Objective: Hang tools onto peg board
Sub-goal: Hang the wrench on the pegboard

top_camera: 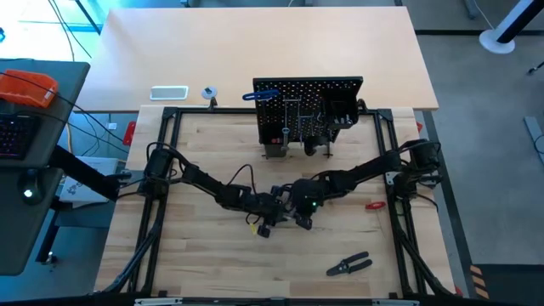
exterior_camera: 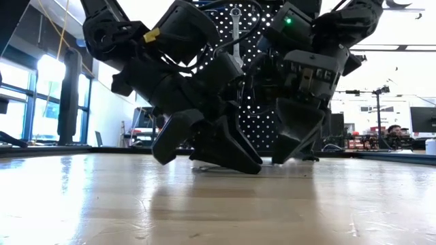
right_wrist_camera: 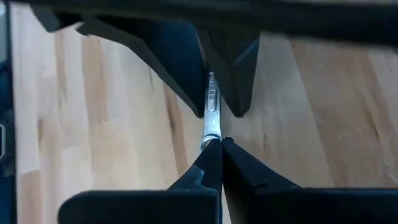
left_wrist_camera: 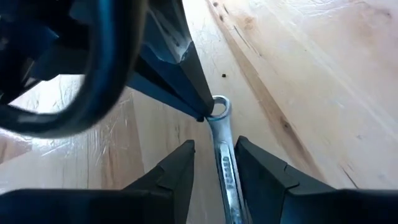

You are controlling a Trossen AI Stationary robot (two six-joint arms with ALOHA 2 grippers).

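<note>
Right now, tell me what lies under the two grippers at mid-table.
A silver wrench lies flat on the wood table. The left gripper straddles its shaft; the right gripper is shut at its ring end. The wrench's far end is hidden.

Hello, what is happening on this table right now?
Both arms meet at the table's middle over a silver wrench lying flat on the wood. The left gripper straddles its shank; the right gripper, shut, presses its tips at the wrench's ring end. The peg board stands behind, some tools already hung.
</note>
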